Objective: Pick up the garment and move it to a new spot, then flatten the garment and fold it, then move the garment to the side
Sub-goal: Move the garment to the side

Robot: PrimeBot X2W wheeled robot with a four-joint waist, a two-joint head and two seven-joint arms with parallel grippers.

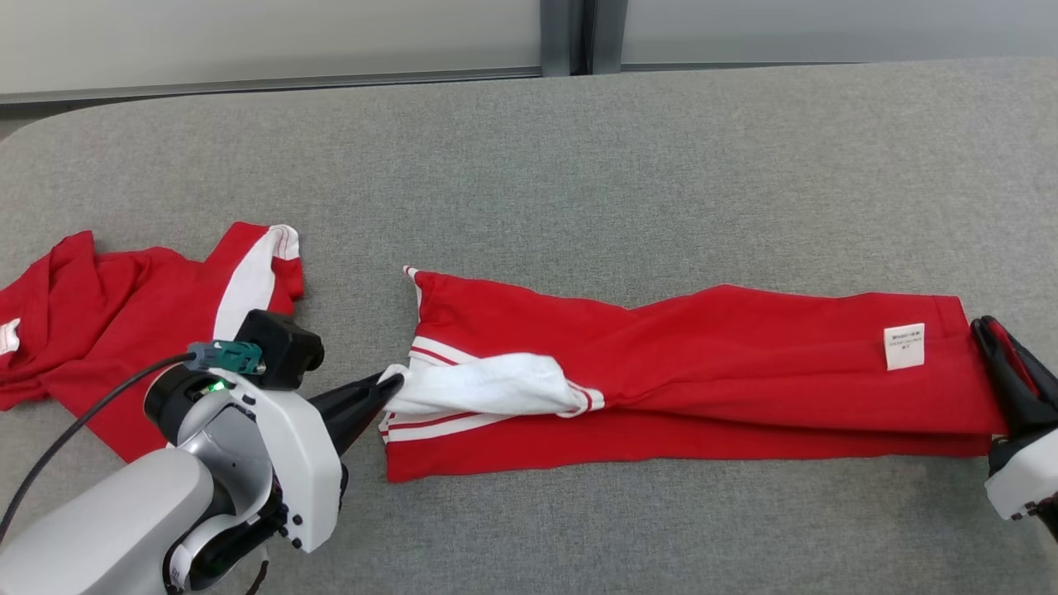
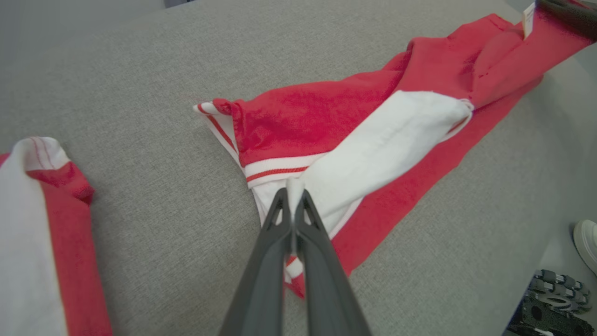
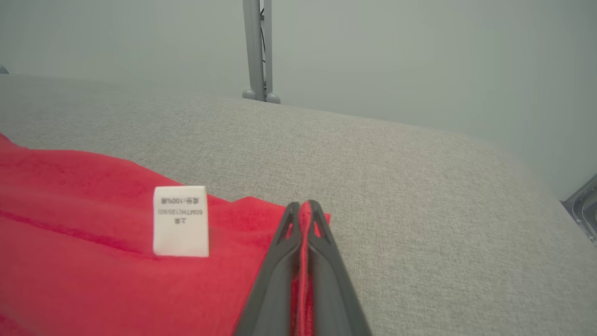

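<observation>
A red garment (image 1: 702,372) with white striped trim lies stretched left to right across the grey table, folded lengthwise, a white care label (image 1: 903,345) near its right end. My left gripper (image 1: 395,382) is shut on the white sleeve (image 1: 488,387) at the garment's left end; the left wrist view shows white cloth (image 2: 373,149) pinched between the fingertips of that gripper (image 2: 295,193). At the right end, my right gripper (image 1: 985,326) is shut on the red hem, and red fabric (image 3: 93,261) runs between the fingers of this gripper (image 3: 303,205) beside the label (image 3: 181,221).
A second red and white garment (image 1: 124,322) lies crumpled at the table's left, also seen as a red and white heap (image 2: 42,233). The grey table (image 1: 579,165) stretches far behind. A wall post (image 3: 257,46) stands past the far edge. A shoe (image 2: 586,240) shows on the floor.
</observation>
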